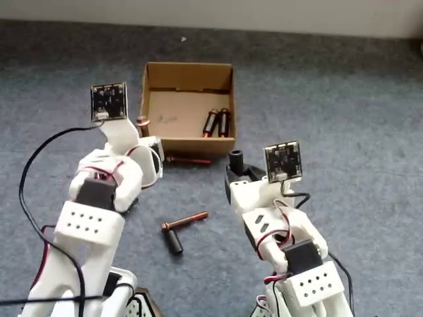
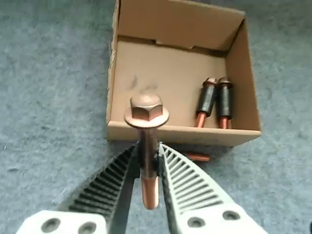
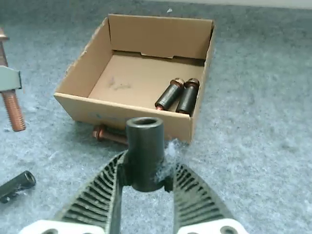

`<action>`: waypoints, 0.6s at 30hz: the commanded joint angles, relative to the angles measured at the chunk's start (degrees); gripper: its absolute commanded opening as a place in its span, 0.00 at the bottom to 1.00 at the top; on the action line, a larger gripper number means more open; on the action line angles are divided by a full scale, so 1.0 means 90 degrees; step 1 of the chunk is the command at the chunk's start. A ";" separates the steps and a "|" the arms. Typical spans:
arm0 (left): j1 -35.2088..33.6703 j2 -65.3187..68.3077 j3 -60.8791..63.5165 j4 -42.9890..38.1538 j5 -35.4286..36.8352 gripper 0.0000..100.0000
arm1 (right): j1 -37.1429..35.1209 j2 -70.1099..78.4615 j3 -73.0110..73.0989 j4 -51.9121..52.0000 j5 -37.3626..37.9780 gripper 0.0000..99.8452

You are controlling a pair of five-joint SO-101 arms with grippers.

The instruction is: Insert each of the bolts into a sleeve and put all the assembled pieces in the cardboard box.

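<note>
I see the cardboard box (image 2: 185,135) holding two assembled pieces (image 2: 224,101), perhaps a faint scribble (image 2: 134,82); left claw (image 2: 148,148) pinches a bolt (image 2: 147,114), right claw (image 3: 145,163) a sleeve (image 3: 144,141).

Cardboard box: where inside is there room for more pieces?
Most of the cardboard box floor is bare, from the two assembled pieces across to the opposite wall. Crowded: the carpet along its front wall, where a loose bolt lies.

A grey carpeted surface (image 1: 344,99) carries an open cardboard box (image 1: 187,140). One copper bolt (image 1: 188,160) lies just beside the box's near wall, along it. Nearer the arms, a second copper bolt (image 1: 186,220) lies with its head touching a black sleeve (image 1: 173,241)
</note>
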State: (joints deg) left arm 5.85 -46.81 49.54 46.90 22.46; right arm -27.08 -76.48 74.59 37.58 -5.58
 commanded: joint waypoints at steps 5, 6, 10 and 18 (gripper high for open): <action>0.0796 -0.1822 0.0054 -0.0459 -0.0098 0.00 | -0.0913 -0.0230 0.0679 -0.0816 0.0459 0.00; 0.0874 -0.1978 0.0063 -0.0537 -0.0098 0.00 | -0.0952 -0.0239 0.0855 -0.1089 0.0674 0.00; 0.1001 -0.2379 0.0093 -0.0664 -0.0088 0.00 | -0.0991 -0.0239 0.1480 -0.2095 0.1114 0.00; 0.1392 -0.2525 0.0630 -0.0996 -0.0059 0.00 | -0.1138 -0.0239 0.1841 -0.2857 0.1153 0.00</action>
State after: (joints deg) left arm 15.52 -68.53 52.44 42.07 22.11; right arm -35.69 -77.45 92.00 14.64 4.18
